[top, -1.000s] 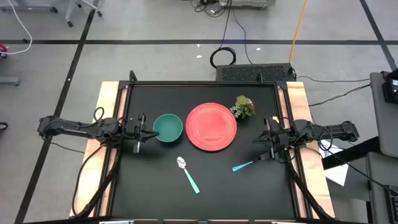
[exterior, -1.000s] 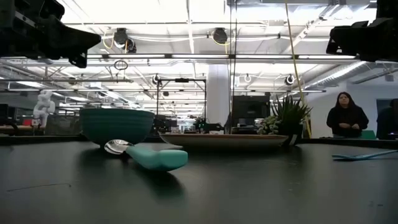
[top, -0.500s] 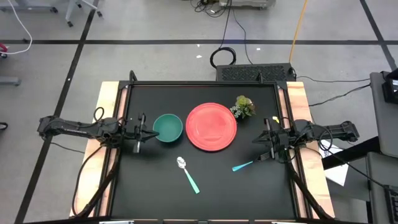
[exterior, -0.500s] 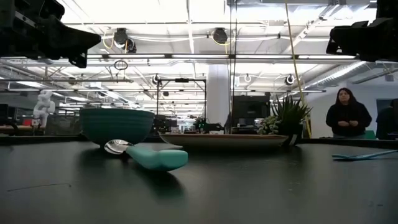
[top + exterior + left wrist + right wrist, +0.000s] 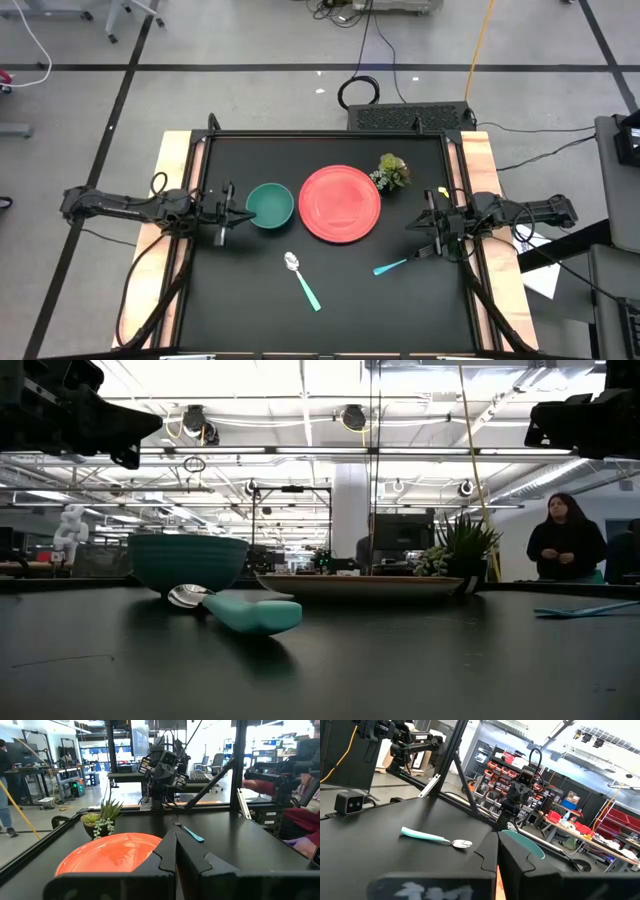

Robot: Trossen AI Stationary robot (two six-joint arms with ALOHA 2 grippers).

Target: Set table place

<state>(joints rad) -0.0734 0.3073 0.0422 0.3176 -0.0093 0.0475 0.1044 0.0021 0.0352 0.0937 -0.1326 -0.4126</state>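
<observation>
The round red plate [image 5: 340, 203] lies flat near the middle of the black table [image 5: 260, 300]; the left wrist view shows it as the plate [image 5: 107, 852]. A teal bowl [image 5: 269, 205] stands to its left. A spoon with a teal handle [image 5: 301, 280] and a teal-handled fork [image 5: 392, 266] lie nearer the front edge. My left gripper [image 5: 245, 213] hovers shut at the table's left edge, just left of the bowl, touching nothing. My right gripper [image 5: 410, 227] hovers shut at the right edge, above the fork's far end.
A small potted plant [image 5: 392, 171] stands behind the plate at the far right. Pale wooden strips [image 5: 172, 180] run along both short sides. In the low view a person [image 5: 565, 545] stands in the room beyond the table.
</observation>
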